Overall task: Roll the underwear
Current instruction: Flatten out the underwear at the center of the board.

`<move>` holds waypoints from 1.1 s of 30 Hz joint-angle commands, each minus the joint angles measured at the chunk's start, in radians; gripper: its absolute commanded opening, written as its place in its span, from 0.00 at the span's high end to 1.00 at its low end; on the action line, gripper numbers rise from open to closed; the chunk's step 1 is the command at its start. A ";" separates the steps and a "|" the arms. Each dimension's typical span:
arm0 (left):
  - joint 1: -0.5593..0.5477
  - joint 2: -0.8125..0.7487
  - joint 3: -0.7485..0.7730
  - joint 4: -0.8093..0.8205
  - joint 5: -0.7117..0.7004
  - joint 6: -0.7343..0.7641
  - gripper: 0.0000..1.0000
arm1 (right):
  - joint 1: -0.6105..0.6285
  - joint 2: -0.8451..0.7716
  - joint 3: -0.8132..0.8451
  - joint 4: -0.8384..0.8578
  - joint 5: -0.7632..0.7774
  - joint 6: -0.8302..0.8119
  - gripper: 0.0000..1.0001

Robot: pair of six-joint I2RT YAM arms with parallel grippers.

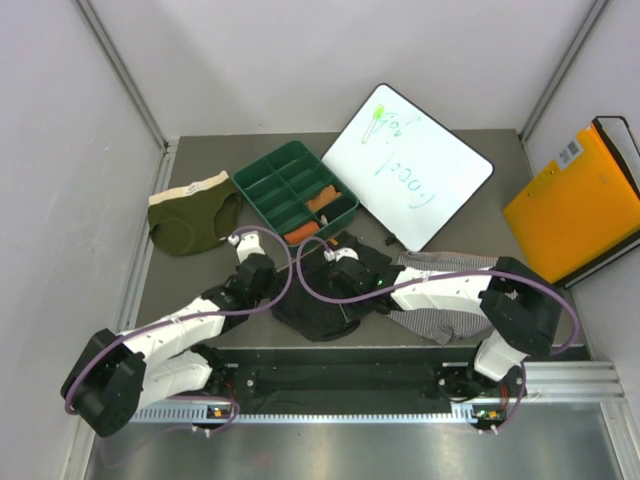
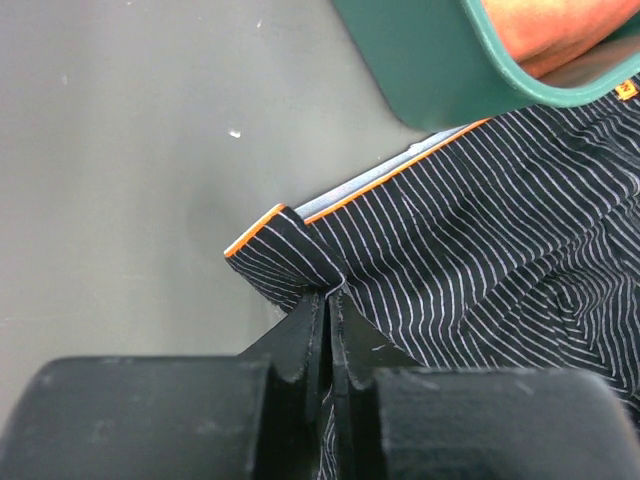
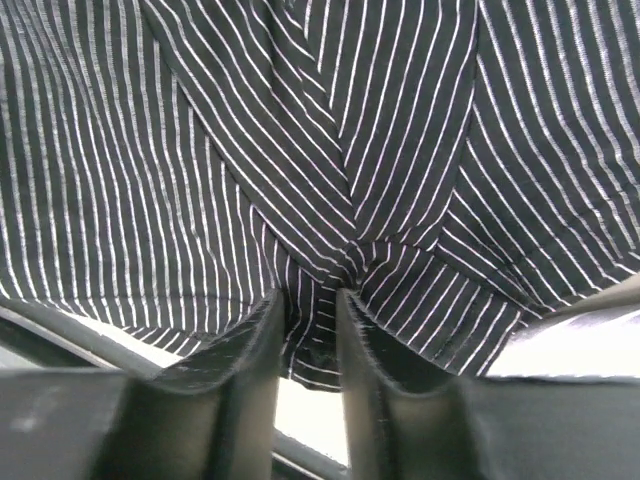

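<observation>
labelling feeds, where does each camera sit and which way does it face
Top external: above and behind, looking down at the table; left arm and right arm show.
Left wrist: on that wrist, looks along the left gripper, shut on the black striped underwear near the green tray.
Right wrist: on that wrist, looks along the right gripper, pinching that cloth.
Shared: all see that underwear.

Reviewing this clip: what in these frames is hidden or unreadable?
1. Top view: the left arm and right arm cover part of the black striped underwear; roll progress unclear.
2. Top view: the right arm hides part of the grey striped briefs.
3. Left wrist: the frame edge cuts off the green tray; its orange contents are unidentifiable.
4. Right wrist: cloth fills nearly the whole view beyond the right pincer, hiding its surroundings.
</observation>
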 commanded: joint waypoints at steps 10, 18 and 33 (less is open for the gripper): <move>0.027 0.084 0.087 -0.002 0.006 -0.001 0.61 | -0.051 -0.006 -0.007 -0.122 0.048 -0.007 1.00; 0.030 0.111 0.078 0.037 0.005 -0.006 0.60 | -0.121 -0.040 0.002 -0.168 0.105 -0.072 1.00; 0.053 0.082 0.077 0.015 -0.080 -0.023 0.50 | 0.092 -0.158 0.140 -0.215 0.206 -0.003 0.37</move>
